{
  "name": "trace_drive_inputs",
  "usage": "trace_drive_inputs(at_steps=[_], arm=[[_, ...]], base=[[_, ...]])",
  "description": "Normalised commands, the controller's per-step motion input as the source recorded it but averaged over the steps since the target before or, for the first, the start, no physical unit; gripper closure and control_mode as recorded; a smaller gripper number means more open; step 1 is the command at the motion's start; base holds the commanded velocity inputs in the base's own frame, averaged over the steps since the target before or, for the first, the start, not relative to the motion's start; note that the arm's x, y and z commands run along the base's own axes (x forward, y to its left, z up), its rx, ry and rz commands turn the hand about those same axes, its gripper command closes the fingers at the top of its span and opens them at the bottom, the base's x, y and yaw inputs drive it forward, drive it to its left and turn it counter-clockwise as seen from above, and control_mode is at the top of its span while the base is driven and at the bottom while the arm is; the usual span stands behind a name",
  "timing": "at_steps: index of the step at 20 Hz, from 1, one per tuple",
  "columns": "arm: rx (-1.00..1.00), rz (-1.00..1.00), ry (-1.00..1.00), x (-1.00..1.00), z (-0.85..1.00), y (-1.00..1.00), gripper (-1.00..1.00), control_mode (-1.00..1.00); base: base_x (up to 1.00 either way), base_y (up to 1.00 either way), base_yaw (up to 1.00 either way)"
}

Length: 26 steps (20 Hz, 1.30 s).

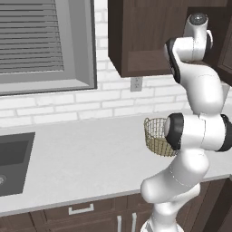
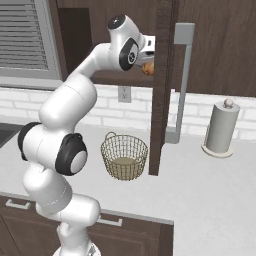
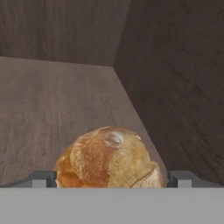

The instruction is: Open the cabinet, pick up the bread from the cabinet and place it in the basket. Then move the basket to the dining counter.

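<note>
The dark brown cabinet (image 2: 110, 35) stands open, its door (image 2: 162, 85) swung out edge-on with the long silver handle (image 2: 186, 75) facing right. My arm reaches up into it. On the shelf lies the golden-brown bread (image 3: 109, 157) (image 2: 148, 68). My gripper (image 3: 111, 180) is open, one fingertip (image 3: 41, 178) on each side of the roll, close against it. The wire basket (image 2: 124, 155) (image 1: 156, 136) sits on the grey worktop below the cabinet, partly hidden by my arm in the left base view.
A paper towel roll (image 2: 220, 127) stands on the worktop (image 2: 200, 185) to the right of the open door. A dark sink (image 1: 13, 158) lies at the far left under a window with blinds (image 1: 41, 41). Cabinet walls close in at the back and right of the roll.
</note>
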Motion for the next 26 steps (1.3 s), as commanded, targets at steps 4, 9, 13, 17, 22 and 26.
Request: trace_drive_inputs(at_steps=[4,9,13,17,22,26], arm=[[0.03,0.00,0.00,0.00,0.00,-0.14,-1.00,-1.00],[0.07,0.00,0.01,0.01,-0.03,-0.15,-1.00,-1.00],[0.06,0.00,0.00,0.03,-0.15,-0.07,-1.00,-1.00],[0.04,0.00,0.00,0.03,-0.30,-0.03,-1.00,-1.00],[0.01,0.00,-0.02,0.02,-0.50,0.00,1.00,-1.00],[0.00,0.00,-0.06,0.06,-0.37,0.00,1.00,-1.00]], base=[[0.00,0.00,0.00],[0.00,0.00,0.00],[0.00,0.00,0.00],[0.00,0.00,0.00],[0.00,0.00,0.00],[0.00,0.00,0.00]])
